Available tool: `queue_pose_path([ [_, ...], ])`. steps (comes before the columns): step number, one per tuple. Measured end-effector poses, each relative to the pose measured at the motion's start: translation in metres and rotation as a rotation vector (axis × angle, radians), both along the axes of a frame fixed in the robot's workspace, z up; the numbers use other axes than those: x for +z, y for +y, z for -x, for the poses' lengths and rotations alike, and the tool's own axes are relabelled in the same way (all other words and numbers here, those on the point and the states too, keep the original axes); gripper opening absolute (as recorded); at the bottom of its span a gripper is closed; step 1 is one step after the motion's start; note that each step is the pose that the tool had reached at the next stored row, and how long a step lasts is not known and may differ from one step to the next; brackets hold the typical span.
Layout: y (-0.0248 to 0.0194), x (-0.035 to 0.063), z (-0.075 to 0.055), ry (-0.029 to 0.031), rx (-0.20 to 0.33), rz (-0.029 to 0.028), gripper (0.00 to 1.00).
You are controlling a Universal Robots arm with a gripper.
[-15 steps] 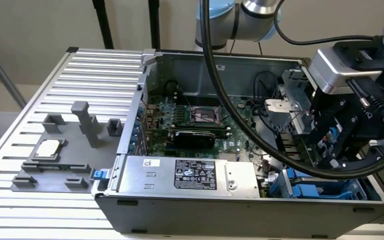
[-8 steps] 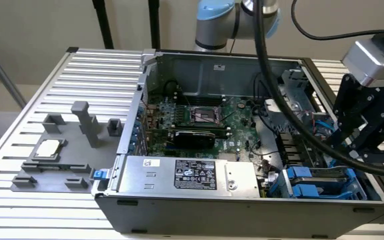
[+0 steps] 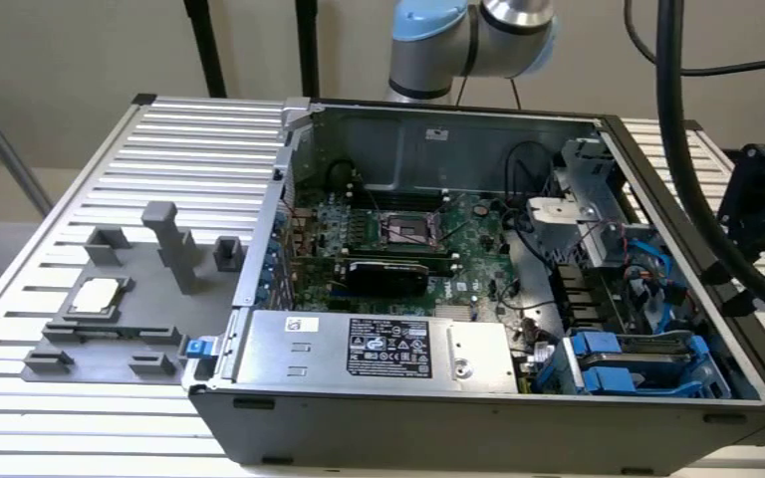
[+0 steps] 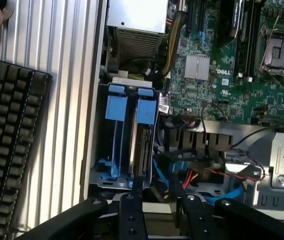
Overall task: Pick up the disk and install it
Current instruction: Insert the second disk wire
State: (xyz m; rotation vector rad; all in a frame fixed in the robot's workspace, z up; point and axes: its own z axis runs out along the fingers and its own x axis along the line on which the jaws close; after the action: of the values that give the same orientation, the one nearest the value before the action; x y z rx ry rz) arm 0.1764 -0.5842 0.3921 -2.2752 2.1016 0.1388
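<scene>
claw (image 4: 163, 196): fingers apart, nothing between them | disk (image 4: 143, 147): on edge in the blue drive cage (image 4: 112, 150) of the open pc case (image 3: 489, 438), just ahead of one fingertip, contact unclear | motherboard (image 4: 242, 65): farther ahead, past the cage

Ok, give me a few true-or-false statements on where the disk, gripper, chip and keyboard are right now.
1. The computer case lies open with its green board showing. True.
2. The gripper holds the disk. False: its fingers are apart with nothing between them, and the disk sits in its blue frame in the bay inside the case.
3. A small square chip rests on the grey holder beside the case. True.
4. The keyboard lies inside the case. False: it lies on the ribbed table outside the case.
</scene>
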Motion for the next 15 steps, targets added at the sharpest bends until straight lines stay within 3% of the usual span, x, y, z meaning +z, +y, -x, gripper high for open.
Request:
queue_pose_path([
  [7,0.0034,-0.0126,-0.003,0.0,0.003,0.0002,0.0],
  [15,0.0069,-0.0251,0.011,-0.0004,0.018,0.0003,0.0],
])
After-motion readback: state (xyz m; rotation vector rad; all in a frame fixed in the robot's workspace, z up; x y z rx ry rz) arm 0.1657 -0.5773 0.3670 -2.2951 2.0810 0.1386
